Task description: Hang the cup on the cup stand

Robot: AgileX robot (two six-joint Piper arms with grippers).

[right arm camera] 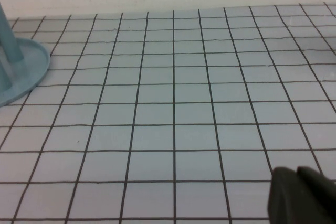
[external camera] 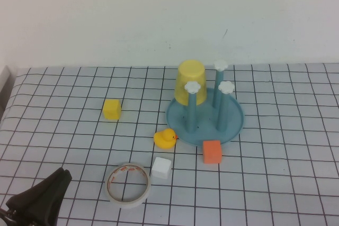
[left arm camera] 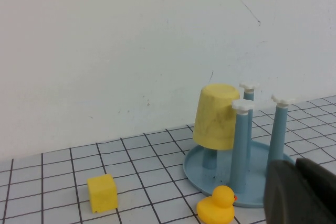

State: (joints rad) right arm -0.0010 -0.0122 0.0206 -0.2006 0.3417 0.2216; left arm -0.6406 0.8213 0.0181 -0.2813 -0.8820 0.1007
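Note:
The yellow cup hangs upside down over a rear peg of the blue cup stand, mouth downward; it appears the same way as the cup on the stand in the left wrist view. My left gripper is shut and empty at the table's near left corner, far from the stand; its dark fingers fill a corner of its own view. My right gripper is shut and empty over bare grid, out of the high view. An edge of the stand shows in the right wrist view.
Around the stand lie a yellow cube, a yellow rubber duck, an orange block, a white cube and a tape roll. The white wall bounds the far side of the table.

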